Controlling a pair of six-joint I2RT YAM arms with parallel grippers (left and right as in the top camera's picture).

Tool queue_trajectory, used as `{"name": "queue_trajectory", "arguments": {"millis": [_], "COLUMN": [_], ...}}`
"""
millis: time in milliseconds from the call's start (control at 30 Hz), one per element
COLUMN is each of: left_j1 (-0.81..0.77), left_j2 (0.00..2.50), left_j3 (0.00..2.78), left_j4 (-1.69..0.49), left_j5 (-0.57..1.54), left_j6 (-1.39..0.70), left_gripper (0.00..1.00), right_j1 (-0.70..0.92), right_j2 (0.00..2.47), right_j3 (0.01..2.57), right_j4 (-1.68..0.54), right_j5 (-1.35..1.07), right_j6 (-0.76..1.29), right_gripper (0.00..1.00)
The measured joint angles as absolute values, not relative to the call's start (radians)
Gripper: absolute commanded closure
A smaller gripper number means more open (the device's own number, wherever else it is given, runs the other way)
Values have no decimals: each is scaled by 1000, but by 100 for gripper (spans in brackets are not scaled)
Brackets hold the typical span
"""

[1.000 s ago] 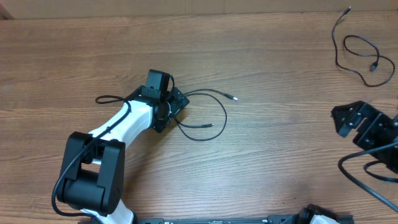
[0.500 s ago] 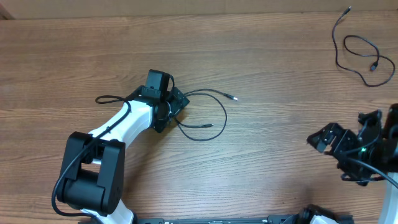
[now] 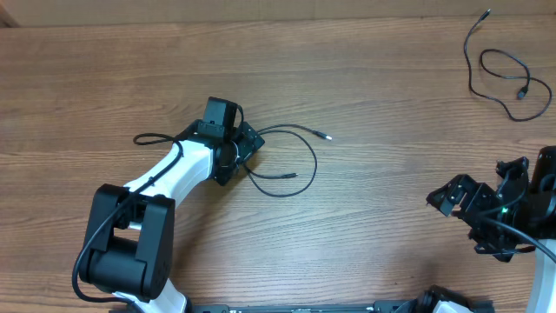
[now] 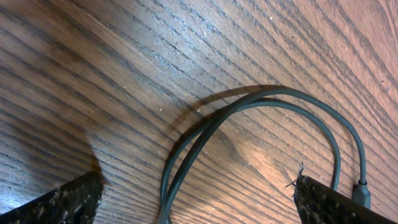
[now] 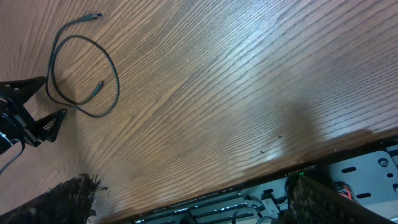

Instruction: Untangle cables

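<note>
Wooden table (image 3: 365, 87) carries two thin black cables. Left gripper (image 4: 198, 186) hangs low over the table's middle with its fingers spread wide. One cable (image 4: 249, 106) lies doubled between them, not pinched. Right gripper (image 5: 189, 183), also spread and holding nothing, sits near the front right edge. Second cable (image 3: 508, 83) lies loosely looped at the far right corner.

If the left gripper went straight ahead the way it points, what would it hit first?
Likely the cable loop lying between the open fingers of the left gripper, then the table beneath; depth is unclear.
</note>
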State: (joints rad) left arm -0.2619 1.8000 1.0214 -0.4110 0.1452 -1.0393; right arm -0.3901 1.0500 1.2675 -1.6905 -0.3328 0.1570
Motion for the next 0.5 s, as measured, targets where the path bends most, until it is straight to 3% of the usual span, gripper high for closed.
{"name": "queue_trajectory", "arguments": {"millis": [500], "left_j1": [-262], "left_j2": [1800], "left_j3": [1021], "left_j4": [-411], "left_j5": [145], "left_j6": [-1039], "left_gripper": [0], "right_j1": [-390], "right_j2": [1050], "right_j3": [1267], "right_j4": [-1693], "right_j5": [-325], "right_j6": [157], "right_gripper": [0]}}
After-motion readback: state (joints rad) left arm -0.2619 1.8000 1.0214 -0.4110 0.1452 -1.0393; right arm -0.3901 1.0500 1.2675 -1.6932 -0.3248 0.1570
